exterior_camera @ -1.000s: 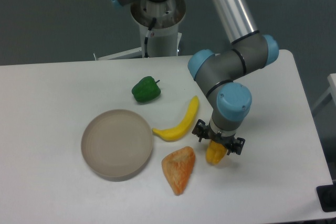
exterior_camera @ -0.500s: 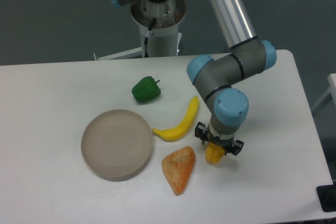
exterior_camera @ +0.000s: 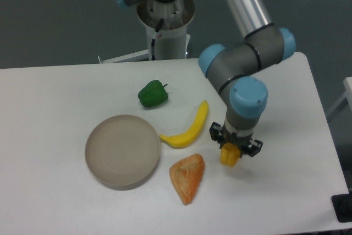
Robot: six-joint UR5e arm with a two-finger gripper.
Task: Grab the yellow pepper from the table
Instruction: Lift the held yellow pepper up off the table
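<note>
The yellow pepper (exterior_camera: 230, 156) is a small yellow-orange piece held between the fingers of my gripper (exterior_camera: 235, 148) at the right middle of the white table (exterior_camera: 49, 202). The gripper points straight down and is shut on the pepper's upper part; only the pepper's lower end shows below the fingers. The pepper looks lifted slightly off the tabletop. Its stem is hidden by the gripper.
A long yellow banana (exterior_camera: 188, 128) lies left of the gripper. An orange wedge-shaped piece (exterior_camera: 187, 176) lies at lower left of it. A green pepper (exterior_camera: 153, 94) sits farther back. A round tan plate (exterior_camera: 122, 150) lies at left. The table's right edge is near.
The gripper, still shut on the yellow pepper, has shifted a little to the right and the arm has risen slightly, carrying the pepper along.
</note>
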